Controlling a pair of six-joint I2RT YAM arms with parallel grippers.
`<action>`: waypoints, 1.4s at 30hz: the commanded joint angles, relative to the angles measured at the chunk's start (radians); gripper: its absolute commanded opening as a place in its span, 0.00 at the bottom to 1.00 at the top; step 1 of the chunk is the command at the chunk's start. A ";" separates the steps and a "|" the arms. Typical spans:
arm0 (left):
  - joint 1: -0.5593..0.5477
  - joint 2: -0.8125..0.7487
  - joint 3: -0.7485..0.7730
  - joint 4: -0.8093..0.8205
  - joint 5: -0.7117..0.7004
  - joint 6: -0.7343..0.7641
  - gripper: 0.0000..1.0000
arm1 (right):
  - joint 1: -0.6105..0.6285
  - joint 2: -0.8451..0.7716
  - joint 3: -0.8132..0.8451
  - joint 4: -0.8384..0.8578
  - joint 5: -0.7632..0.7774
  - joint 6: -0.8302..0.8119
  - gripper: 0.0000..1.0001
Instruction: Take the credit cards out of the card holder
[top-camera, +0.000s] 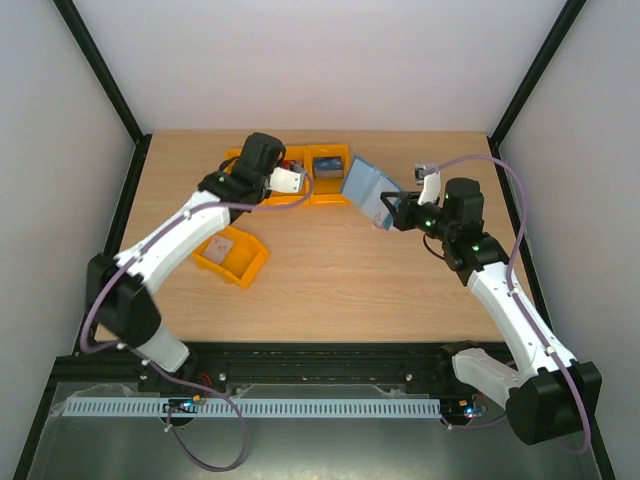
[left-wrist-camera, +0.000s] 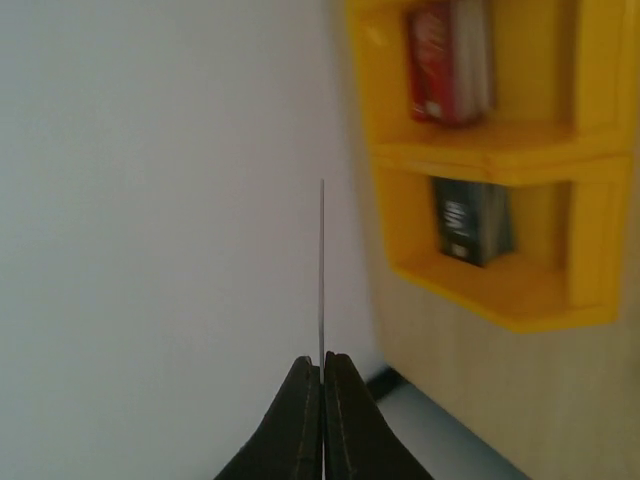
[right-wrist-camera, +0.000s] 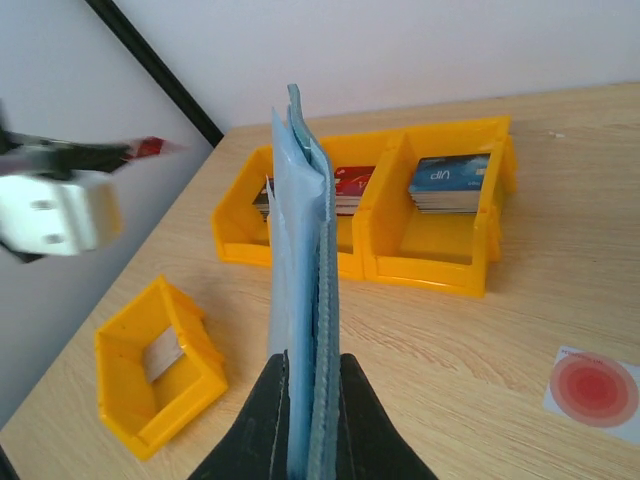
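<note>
Currently: the right claw (right-wrist-camera: 308, 358) is closed tight on the lower edge of the card holder (right-wrist-camera: 300, 250). The teal wallet is held upright, seen edge-on, with its lighter blue pocket layers pressed together. In the top view the holder sits at about 1 o'clock from the centre of the desk (top-camera: 330, 290).

The left claw (left-wrist-camera: 322, 360) is pinched fully together on a thin card (left-wrist-camera: 321, 270), which is edge-on to its own camera. The right wrist view shows red at that card's tip. In the top view this claw hangs at 11 o'clock, over the left end of the row of orange bins (right-wrist-camera: 430, 275) at 12 o'clock, and is apart from the holder.

Bin contents: stacks of cards — one red-faced (right-wrist-camera: 345, 185), one blue (right-wrist-camera: 448, 180).

A white card with a red round mark (right-wrist-camera: 597, 390) lies flat on the desk, at 4 o'clock from the holder in the right wrist view.

A loose orange bin (top-camera: 240, 262) sits at 9 o'clock with a pale card (top-camera: 222, 243) inside.
</note>
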 joint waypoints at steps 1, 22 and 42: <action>0.096 0.154 0.124 -0.262 0.050 -0.144 0.02 | -0.005 -0.044 -0.016 0.034 0.030 0.005 0.02; 0.207 0.640 0.627 0.063 0.230 -0.514 0.02 | -0.007 -0.092 0.001 -0.122 0.129 0.017 0.02; 0.175 0.689 0.568 -0.026 0.344 -0.449 0.02 | -0.006 -0.012 0.040 -0.132 0.096 -0.024 0.02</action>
